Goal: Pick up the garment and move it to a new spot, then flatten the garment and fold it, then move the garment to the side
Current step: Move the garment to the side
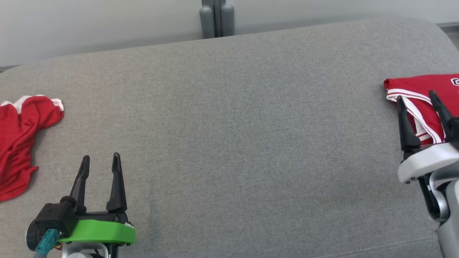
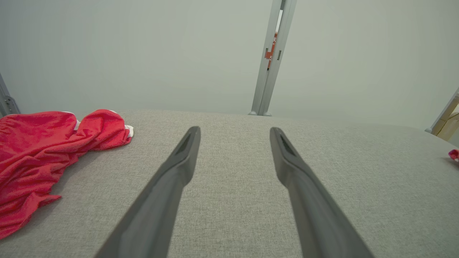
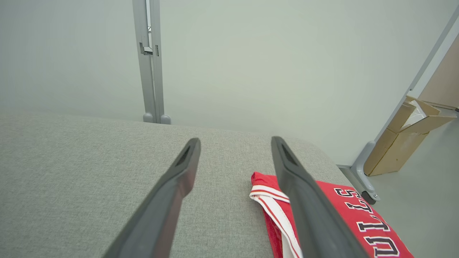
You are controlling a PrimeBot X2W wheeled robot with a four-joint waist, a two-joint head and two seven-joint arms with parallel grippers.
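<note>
A folded red garment (image 1: 412, 84) with white striped trim and dark lettering lies flat at the right edge of the grey cushion (image 1: 233, 125). My right gripper (image 1: 416, 95) hovers open over its near edge, nothing between the fingers. In the right wrist view the folded garment (image 3: 358, 211) lies under and right of the right finger of my right gripper (image 3: 235, 139). A crumpled red garment (image 1: 19, 136) with white trim lies at the far left. My left gripper (image 1: 101, 156) stands open and empty to its right, apart from it. The left wrist view shows the crumpled garment (image 2: 39, 143) left of my left gripper (image 2: 235, 129).
A grey post (image 1: 217, 18) stands against the pale wall behind the cushion. Beyond the cushion's rounded right end, a cardboard box (image 3: 405, 143) sits on the floor by a metal frame leg. Wide bare grey fabric stretches between the two garments.
</note>
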